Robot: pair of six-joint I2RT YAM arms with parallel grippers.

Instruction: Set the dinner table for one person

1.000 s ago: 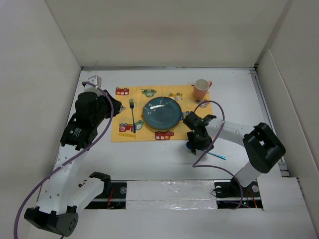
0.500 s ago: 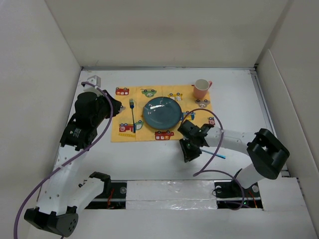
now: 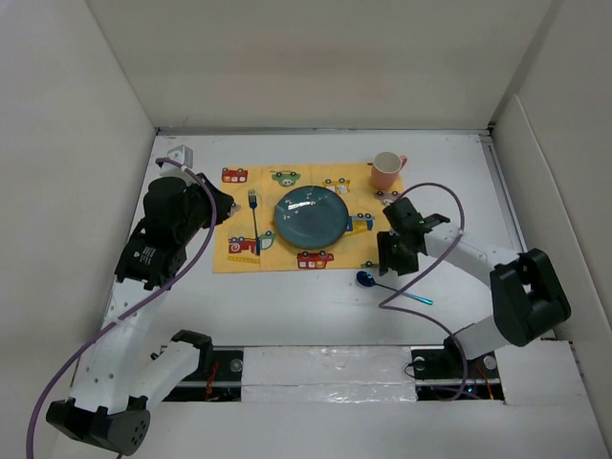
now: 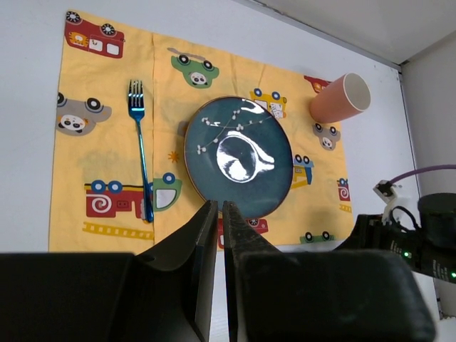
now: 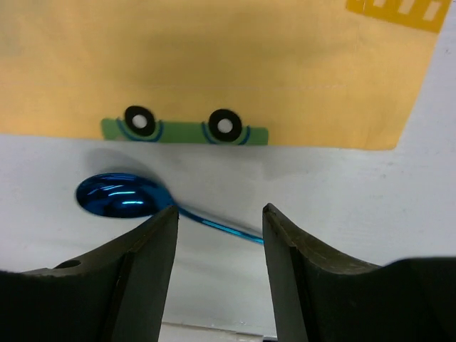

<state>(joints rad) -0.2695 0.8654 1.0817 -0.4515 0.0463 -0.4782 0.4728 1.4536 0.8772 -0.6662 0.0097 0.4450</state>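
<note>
On the white dinner table (image 3: 287,296) lies a yellow cartoon-print placemat (image 3: 239,215) with a dark teal plate (image 3: 311,214), a blue fork (image 3: 254,222) to its left and a pink cup (image 3: 386,169) at its far right corner. A shiny blue spoon (image 3: 390,288) lies on the bare table just in front of the placemat's right end; it also shows in the right wrist view (image 5: 125,197). My right gripper (image 5: 219,214) is open and empty, hovering over the spoon's handle. My left gripper (image 4: 219,208) is shut and empty, held high left of the placemat.
White panels wall the table on the left, back and right. A small grey camera mount sits on the left arm's wrist. A purple cable (image 3: 430,206) loops over the right arm. A taped strip (image 3: 325,363) runs along the near edge.
My right gripper moved left and toward the near edge, then back right and farther away. The spoon now lies uncovered on the table. The left arm has not moved.
</note>
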